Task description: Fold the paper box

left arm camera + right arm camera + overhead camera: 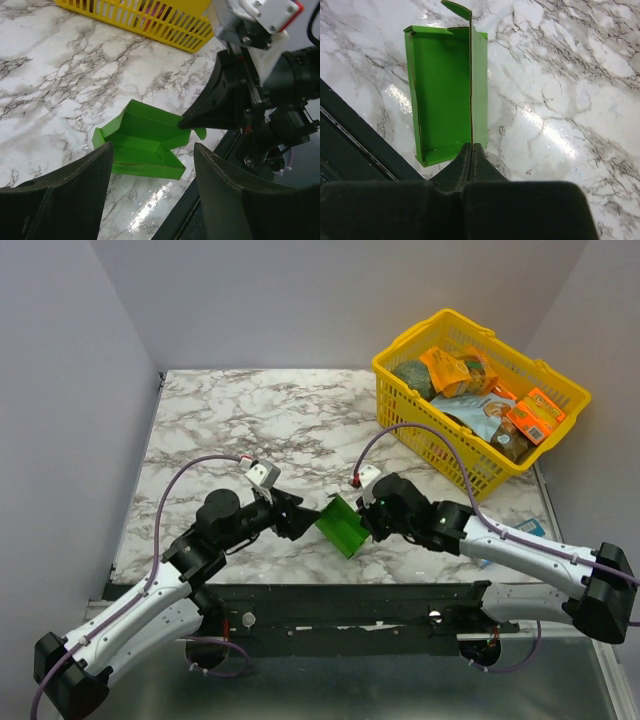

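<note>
We see the paper box (343, 525) close to the near edge of the desk (250, 410), its wall pinched by the right gripper (471, 150); the left gripper (152, 152) stands spread just beside it.

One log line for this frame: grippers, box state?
left gripper: open, at box | right gripper: shut on box wall | box: part-folded, on table
</note>
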